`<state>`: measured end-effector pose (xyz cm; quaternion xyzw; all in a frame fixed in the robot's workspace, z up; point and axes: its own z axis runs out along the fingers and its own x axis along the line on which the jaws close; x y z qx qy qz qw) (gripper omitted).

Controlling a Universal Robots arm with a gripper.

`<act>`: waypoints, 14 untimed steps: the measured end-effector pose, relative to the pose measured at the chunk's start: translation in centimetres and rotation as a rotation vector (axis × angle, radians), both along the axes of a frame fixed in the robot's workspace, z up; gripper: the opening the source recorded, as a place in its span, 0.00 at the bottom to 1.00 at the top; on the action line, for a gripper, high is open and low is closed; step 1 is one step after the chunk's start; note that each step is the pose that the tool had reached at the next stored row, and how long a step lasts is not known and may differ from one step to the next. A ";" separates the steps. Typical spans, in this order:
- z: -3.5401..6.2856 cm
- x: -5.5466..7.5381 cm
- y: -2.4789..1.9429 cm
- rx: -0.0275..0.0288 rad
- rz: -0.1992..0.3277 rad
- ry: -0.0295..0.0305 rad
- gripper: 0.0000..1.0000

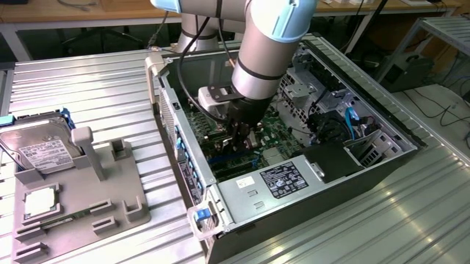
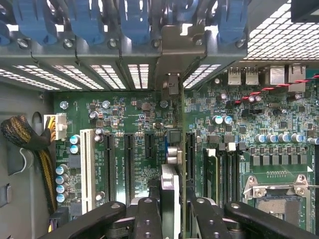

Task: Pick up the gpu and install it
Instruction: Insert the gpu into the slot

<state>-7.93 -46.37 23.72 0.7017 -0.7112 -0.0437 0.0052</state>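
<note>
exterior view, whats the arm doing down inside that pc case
The robot arm's gripper is lowered into the open grey computer case, over the green motherboard. In the wrist view it holds a thin dark graphics card with a silver metal end bracket edge-on between its black fingers, with the bracket up by the case's rear slot openings and the card above the black expansion slots. A silver hard drive with a white label sits on the grey holder tray beside the case.

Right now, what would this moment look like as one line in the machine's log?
hand: shut on gpu | place: inside open computer case, over motherboard slots | gpu: edge-on, bracket at rear slot openings | hard drive: in tray outside
</note>
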 end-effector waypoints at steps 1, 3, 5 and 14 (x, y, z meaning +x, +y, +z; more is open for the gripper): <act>-0.01 0.0 0.00 0.0002 0.000 0.0005 0.28; -0.01 0.0 0.00 0.0002 0.000 0.0009 0.28; 0.03 0.0 0.01 0.0003 0.000 0.0010 0.28; 0.98 0.0 0.01 0.0001 0.000 0.0007 0.28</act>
